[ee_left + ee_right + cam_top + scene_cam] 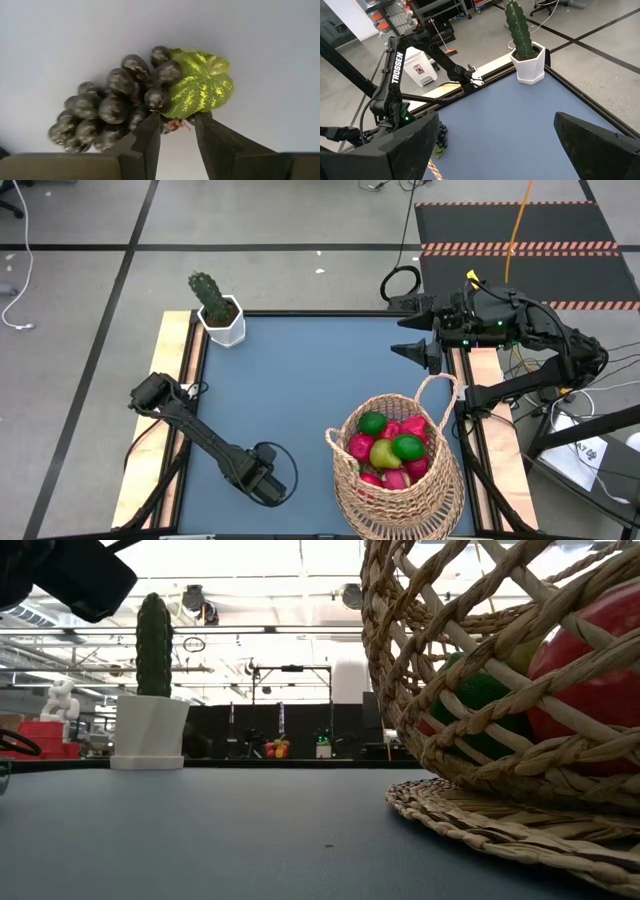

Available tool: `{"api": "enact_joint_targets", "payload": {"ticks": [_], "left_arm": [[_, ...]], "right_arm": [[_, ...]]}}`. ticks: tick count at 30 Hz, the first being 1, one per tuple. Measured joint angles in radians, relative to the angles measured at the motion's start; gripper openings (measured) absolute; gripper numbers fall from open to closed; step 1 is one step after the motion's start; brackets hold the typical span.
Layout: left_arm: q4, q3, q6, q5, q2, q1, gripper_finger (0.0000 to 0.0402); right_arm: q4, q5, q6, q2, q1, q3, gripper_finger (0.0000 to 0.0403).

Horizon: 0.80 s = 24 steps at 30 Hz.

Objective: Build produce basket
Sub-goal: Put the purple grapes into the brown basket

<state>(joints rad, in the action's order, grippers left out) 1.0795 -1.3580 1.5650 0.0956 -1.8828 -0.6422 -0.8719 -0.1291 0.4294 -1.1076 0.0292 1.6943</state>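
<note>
Wicker basket (398,480) stands at the near right part of the blue table (300,380), its arched loop handle (437,395) rising on the side toward the right arm. Inside it lie toy fruits: two green limes (373,423), a yellow-green pear (385,454) between them, and several red and pink fruits (360,446) around those. In the low view the basket's woven wall (480,730) fills the right side, with a red fruit (600,670) and a green one (480,700) showing through the weave.

One piece of produce is outside the basket: a dark grape bunch (115,107) with a yellow-green leaf (200,85) lies on the table left of the basket. The left gripper (177,135) is down at it, near the table's front edge in the high view (268,480). Its two dark fingers (150,140) stand narrowly apart on either side of the reddish stem end, just under the leaf; whether they actually pinch the stem I cannot tell.

The right gripper (420,335) waits above the table's far right edge, apart from the basket, with its fingers (595,145) spread wide and nothing between them.

A green cactus (210,295) in a white pot (225,325) stands at the far left corner of the table, well apart from the basket and grapes.
</note>
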Motion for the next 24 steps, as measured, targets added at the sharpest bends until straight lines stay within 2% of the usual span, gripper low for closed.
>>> {"api": "enact_joint_targets", "payload": {"ticks": [5, 8, 24], "left_arm": [[-0.119, 0.062, 0.008, 0.042, 0.0, 0.0, 0.0108], [-0.133, 0.072, 0.022, 0.06, 0.001, 0.002, 0.0107], [-0.104, 0.059, -0.004, -0.038, 0.001, 0.015, 0.0106]], "right_arm": [[0.0, 0.0, 0.0, 0.0, 0.0, 0.0, 0.0389], [0.0, 0.001, 0.004, 0.0, 0.0, 0.0, 0.0389], [0.0, 0.002, 0.003, 0.0, 0.0, 0.0, 0.0389]]}}
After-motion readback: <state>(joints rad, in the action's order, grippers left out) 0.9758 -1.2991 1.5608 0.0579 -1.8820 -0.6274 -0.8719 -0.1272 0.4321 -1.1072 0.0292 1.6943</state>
